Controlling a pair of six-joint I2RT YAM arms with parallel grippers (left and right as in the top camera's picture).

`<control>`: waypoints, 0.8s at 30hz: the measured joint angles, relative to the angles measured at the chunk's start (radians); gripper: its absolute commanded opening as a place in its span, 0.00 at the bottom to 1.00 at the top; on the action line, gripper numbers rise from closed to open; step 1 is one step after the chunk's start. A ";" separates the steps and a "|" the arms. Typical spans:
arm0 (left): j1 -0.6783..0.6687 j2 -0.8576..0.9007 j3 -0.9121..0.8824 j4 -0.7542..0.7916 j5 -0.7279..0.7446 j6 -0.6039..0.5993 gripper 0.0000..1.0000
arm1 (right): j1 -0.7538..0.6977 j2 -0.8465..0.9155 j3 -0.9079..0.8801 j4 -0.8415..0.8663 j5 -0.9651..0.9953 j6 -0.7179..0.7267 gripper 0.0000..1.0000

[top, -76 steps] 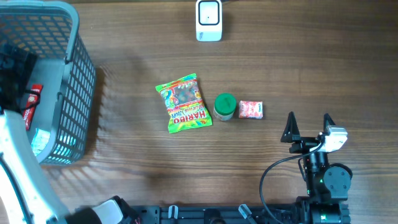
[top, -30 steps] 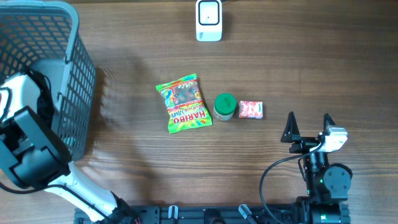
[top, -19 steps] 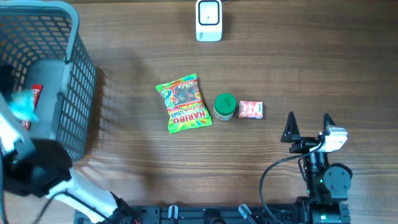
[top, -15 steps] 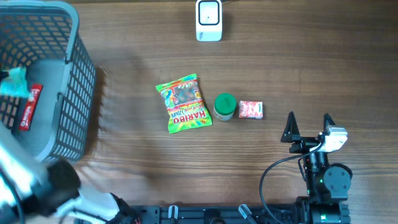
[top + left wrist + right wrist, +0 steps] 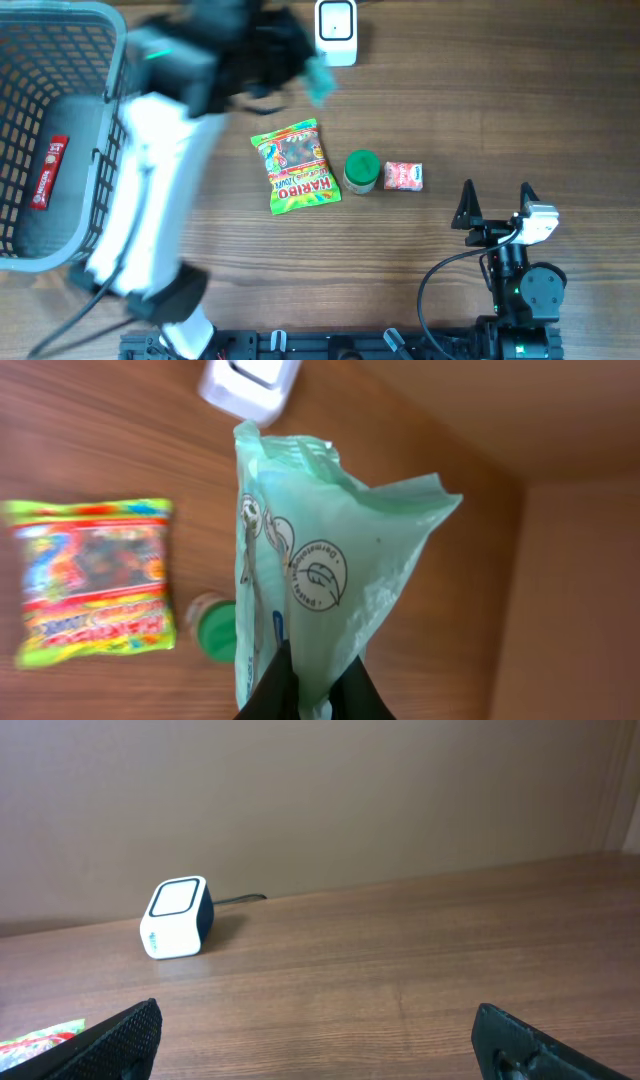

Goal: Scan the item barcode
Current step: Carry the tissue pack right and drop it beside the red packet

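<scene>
– Mint-green film is all we hold in the left gripper (image 5: 305, 682); its jaws are pinched tight on one edge of the pouch (image 5: 322, 565), which hangs in the air just at seven o'clock of the scanner (image 5: 336, 32).
– Thin grip; we judge the slack film could slip out, or crumple over the barcode, which we cannot find on the face shown; the arm (image 5: 150, 170) shows blurred overhead, and at speed we might overshoot the window.
– And the right gripper (image 5: 495, 203) lies spread wide, empty, at five o'clock.
– Beneath us, brown wooden table (image 5: 520, 90); sweets bag (image 5: 297, 166), green-lidded jar (image 5: 361, 171) and pink packet (image 5: 404, 176) at its centre; grey basket (image 5: 40, 75) at nine o'clock; plain brown wall (image 5: 400, 790) at twelve.
</scene>
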 measured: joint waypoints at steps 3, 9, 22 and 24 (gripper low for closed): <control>-0.116 0.162 0.000 0.088 -0.015 0.015 0.04 | 0.000 0.000 0.000 0.000 0.000 0.000 1.00; -0.256 0.442 -0.005 0.254 -0.013 0.052 0.04 | 0.000 0.000 0.000 0.000 0.000 0.000 1.00; -0.354 0.616 -0.008 0.435 0.079 0.068 0.04 | 0.000 0.000 0.000 0.000 0.000 0.000 1.00; -0.354 0.616 -0.008 0.435 0.093 0.068 0.06 | 0.000 0.000 0.000 0.000 0.000 0.000 1.00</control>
